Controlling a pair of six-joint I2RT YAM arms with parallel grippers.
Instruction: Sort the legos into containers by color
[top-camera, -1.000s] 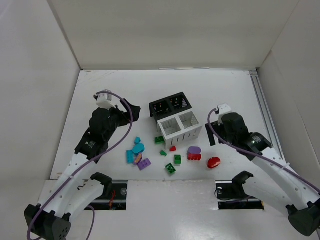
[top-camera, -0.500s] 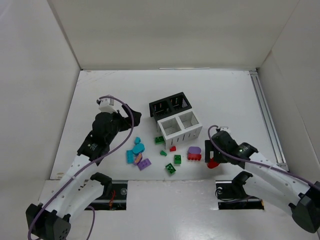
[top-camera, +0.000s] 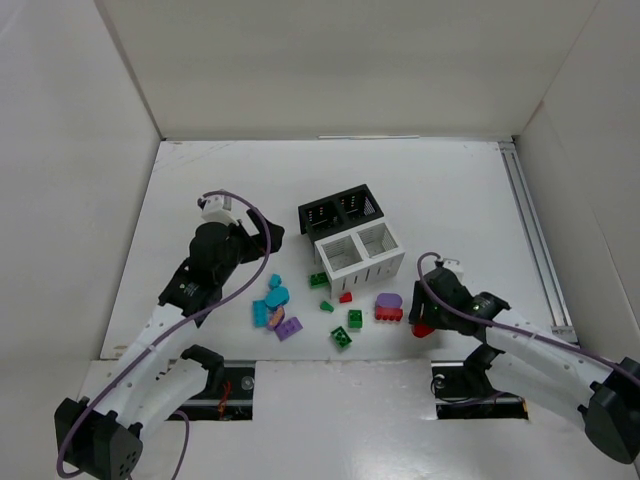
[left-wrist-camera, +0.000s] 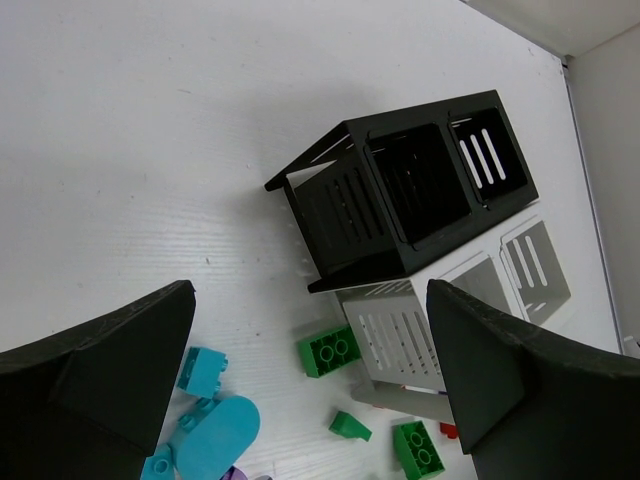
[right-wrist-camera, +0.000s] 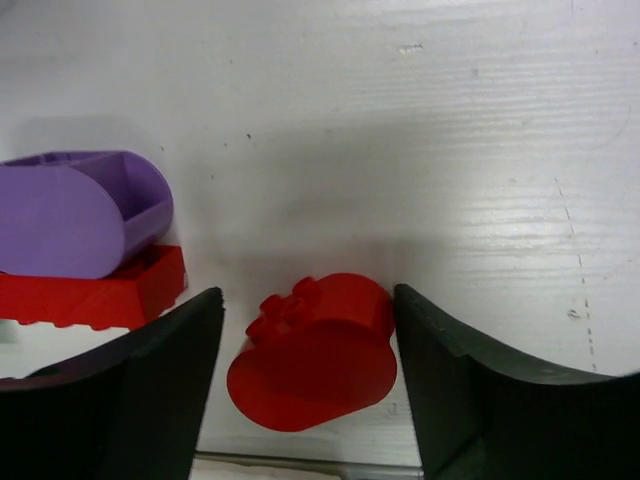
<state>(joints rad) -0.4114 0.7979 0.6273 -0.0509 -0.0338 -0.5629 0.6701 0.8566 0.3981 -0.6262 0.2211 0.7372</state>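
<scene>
**Right gripper (right-wrist-camera: 305, 300) astride the red rounded brick (right-wrist-camera: 320, 355), with the bins farther out and to the left**

The right gripper is set low over the table (right-wrist-camera: 400, 120), its jaws part open with one on each side of the brick. Thin slivers of table are seen between, so no firm hold is judged to be made. The brick's studs are turned toward the purple piece (right-wrist-camera: 80, 220) near it. The white bin (top-camera: 360, 255) and black bin (top-camera: 338, 211) lie beyond and leftward. The left gripper (top-camera: 258, 232), spread wide and empty, is held well apart across the loose bricks (top-camera: 355, 319).
</scene>
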